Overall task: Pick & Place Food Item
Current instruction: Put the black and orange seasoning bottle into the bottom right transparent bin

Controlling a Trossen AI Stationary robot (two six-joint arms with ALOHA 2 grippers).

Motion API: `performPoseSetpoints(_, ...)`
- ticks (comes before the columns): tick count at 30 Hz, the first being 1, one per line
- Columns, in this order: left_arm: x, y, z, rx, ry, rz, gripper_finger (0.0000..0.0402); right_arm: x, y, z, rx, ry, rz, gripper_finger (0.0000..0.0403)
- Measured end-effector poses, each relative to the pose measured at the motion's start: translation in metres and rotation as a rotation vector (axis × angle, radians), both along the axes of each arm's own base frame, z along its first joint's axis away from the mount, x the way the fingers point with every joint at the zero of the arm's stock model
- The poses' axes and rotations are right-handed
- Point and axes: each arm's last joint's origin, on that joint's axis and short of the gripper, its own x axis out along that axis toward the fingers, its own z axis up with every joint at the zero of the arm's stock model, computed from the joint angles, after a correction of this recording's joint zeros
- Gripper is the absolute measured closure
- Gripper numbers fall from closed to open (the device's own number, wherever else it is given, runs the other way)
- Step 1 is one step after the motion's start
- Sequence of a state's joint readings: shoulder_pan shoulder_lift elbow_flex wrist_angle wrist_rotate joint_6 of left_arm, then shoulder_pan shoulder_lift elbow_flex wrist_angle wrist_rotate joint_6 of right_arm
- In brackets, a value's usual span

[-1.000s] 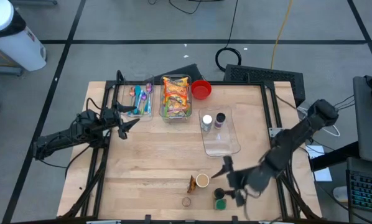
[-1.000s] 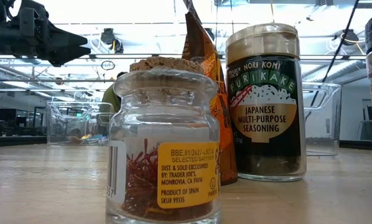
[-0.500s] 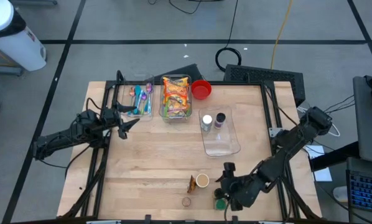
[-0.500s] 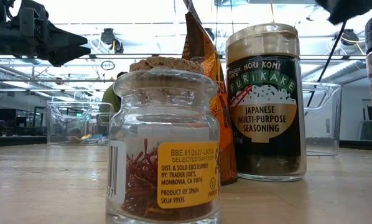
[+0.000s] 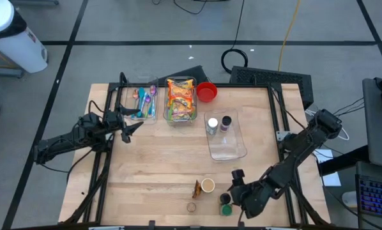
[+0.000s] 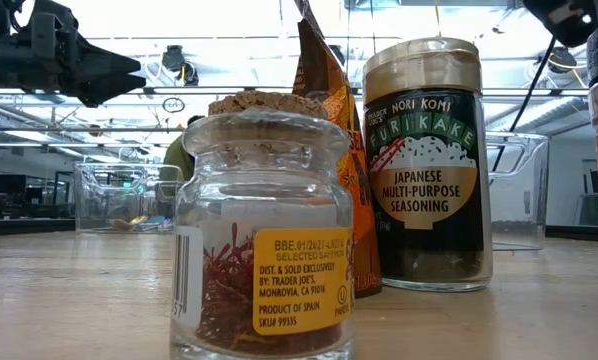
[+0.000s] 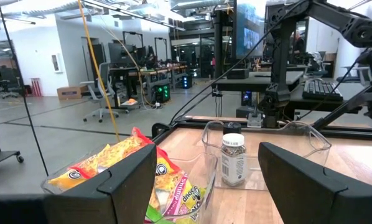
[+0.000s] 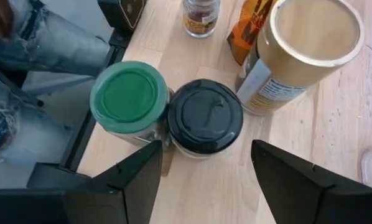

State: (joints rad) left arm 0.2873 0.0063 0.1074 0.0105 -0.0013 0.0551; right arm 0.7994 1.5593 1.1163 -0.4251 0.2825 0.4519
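The wooden tabletop (image 5: 152, 166) fills the middle of the high view. Along its upper edge sit a clear bin of snack packets (image 5: 181, 99), a clear bin of utensils (image 5: 144, 102) and a red bowl (image 5: 206, 91). Right of centre, a clear tray (image 5: 229, 145) holds two spice jars. The left pincer (image 5: 135, 127) hangs at the left edge, released, fingers spread wide. The right pincer (image 5: 237, 191) hovers at the lower right, fingers parted and grasping nothing, over the black-lidded jar (image 8: 204, 117). That jar touches the green-lidded jar (image 8: 129, 98). Beside them stand the furikake seasoning jar (image 6: 426, 165), an orange packet (image 6: 331, 120) and the small cork-topped saffron jar (image 6: 264, 230).
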Motion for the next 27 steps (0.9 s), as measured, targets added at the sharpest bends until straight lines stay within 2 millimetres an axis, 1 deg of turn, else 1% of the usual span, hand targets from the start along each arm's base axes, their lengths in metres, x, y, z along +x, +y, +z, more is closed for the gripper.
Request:
performPoseSetpoints(4,0.0,0.0,0.0,0.0,0.0,0.0,0.0119,-0.002,-0.002,-0.009,-0.006,0.0,0.005,0.0165)
performPoseSetpoints(7,0.0,0.0,0.0,0.0,0.0,0.0,0.0119,-0.001,-0.001,-0.015,0.031,-0.038,0.004,0.0164)
performPoseSetpoints(11,0.0,0.0,0.0,0.0,0.0,0.0,0.0119,-0.001,-0.002,-0.022,0.063,-0.065,0.0,0.0153)
performPoseSetpoints(20,0.0,0.0,0.0,0.0,0.0,0.0,0.0119,0.003,-0.008,-0.029,0.092,-0.096,-0.021,0.0109)
performPoseSetpoints(24,0.0,0.0,0.0,0.0,0.0,0.0,0.0119,0.005,-0.012,-0.032,0.089,-0.094,-0.034,0.0107)
performPoseSetpoints(27,0.0,0.0,0.0,0.0,0.0,0.0,0.0119,0.006,-0.014,-0.032,0.082,-0.092,-0.04,0.0113)
